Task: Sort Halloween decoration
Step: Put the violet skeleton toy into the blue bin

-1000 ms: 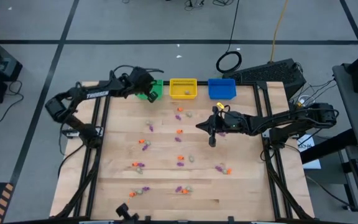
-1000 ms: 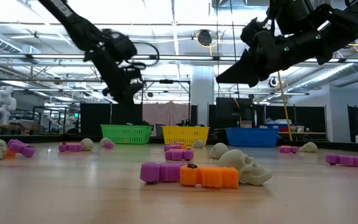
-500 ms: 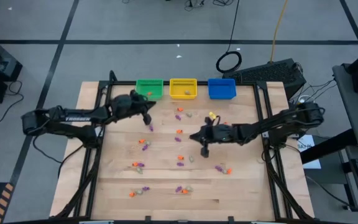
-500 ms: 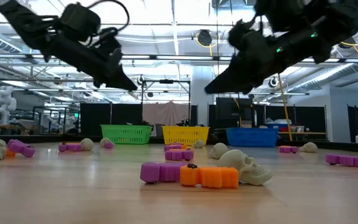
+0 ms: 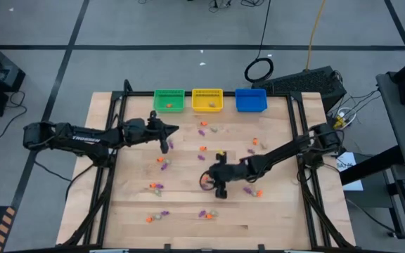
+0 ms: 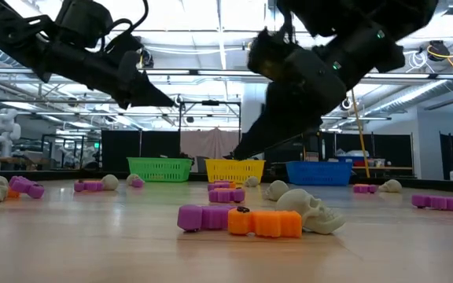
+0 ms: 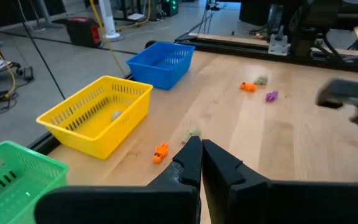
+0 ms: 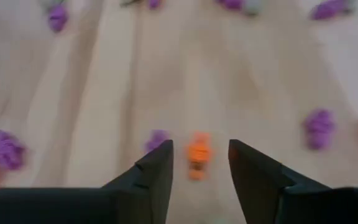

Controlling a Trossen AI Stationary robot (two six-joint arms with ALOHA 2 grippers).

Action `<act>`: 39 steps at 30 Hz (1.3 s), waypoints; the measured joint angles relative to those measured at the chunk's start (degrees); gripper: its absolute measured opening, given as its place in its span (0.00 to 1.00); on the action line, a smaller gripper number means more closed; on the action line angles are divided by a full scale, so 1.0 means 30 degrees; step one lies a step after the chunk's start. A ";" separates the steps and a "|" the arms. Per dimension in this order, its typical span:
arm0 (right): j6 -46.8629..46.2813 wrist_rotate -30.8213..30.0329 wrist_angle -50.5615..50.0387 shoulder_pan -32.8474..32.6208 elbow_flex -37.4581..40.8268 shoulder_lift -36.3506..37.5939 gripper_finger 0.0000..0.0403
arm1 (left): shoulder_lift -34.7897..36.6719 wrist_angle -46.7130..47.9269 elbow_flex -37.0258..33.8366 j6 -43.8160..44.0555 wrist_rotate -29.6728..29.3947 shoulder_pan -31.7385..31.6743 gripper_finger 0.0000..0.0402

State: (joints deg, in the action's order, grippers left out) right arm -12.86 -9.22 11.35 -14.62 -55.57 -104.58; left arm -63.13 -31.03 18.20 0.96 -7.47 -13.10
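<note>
Scattered over the tabletop (image 5: pixel 280 218): small trinkets (image 5: pixel 202 148) in orange, purple and pale grey, each far smaller than a pincer. Seen close from the low view as a skull (image 6: pixel 309 211) and ridged little blocks. Probably hard moulded plastic: stiff, feather-light, smooth enough to skid or squirt out sideways under a pinch. Unlikely to break. Best taken across the narrow waist, fingertips low to the wood and squeezing flat sides rather than rounded ends. For the skull, across the temples.

Right pincer (image 8: pixel 201 145) spread apart, hanging over the middle of the tabletop, with an orange piece (image 8: pixel 198 155) lying between the fingers and not yet gripped. A purple piece (image 8: pixel 157 140) just beside it, close enough to get nudged or caught by the nearer finger.

Left pincer (image 7: pixel 201 149) closed, with nothing seen between the fingers, up near the back row.

Counted: three baskets at the far edge, green (image 5: pixel 169 100), yellow (image 5: pixel 207 100) and blue (image 5: pixel 251 100). One orange bit in the green, one pale bit in the yellow, nothing made out in the blue. Roughly a score of trinkets loose on the wood, mostly orange and purple, with a fair number of pale ones. Several in touching pairs, so too tiny for an exact tally by colour.
</note>
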 joint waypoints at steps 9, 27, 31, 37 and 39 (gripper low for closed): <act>-0.0682 0.0166 -0.1388 -0.0659 -0.2445 -0.2506 0.34 | 0.0000 0.0061 0.0000 -0.0083 -0.0806 0.0592 0.03; -0.1421 0.0626 -0.1499 -0.0397 -0.2688 -0.3637 0.13 | -0.0095 -0.3000 -0.1267 -0.0557 -0.0642 0.1175 0.03; -0.1273 0.1181 -0.1768 -0.0382 -0.2928 -0.3452 0.08 | -0.0095 -0.4921 -0.2756 -0.0179 -0.0507 0.1179 0.03; 0.0071 0.2559 -0.3403 -0.0423 -0.4146 -0.2867 0.07 | -0.0095 -0.5932 -0.4254 0.0587 -0.0456 0.1179 0.03; 0.0490 0.2583 -0.4111 -0.0304 -0.4613 -0.2284 0.07 | -0.0102 -0.6188 -0.4564 0.0950 -0.0449 0.1179 0.03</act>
State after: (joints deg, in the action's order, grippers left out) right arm -11.39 -1.48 -0.98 -15.54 -69.41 -111.43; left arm -63.44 -49.60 4.50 3.81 -8.82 -9.56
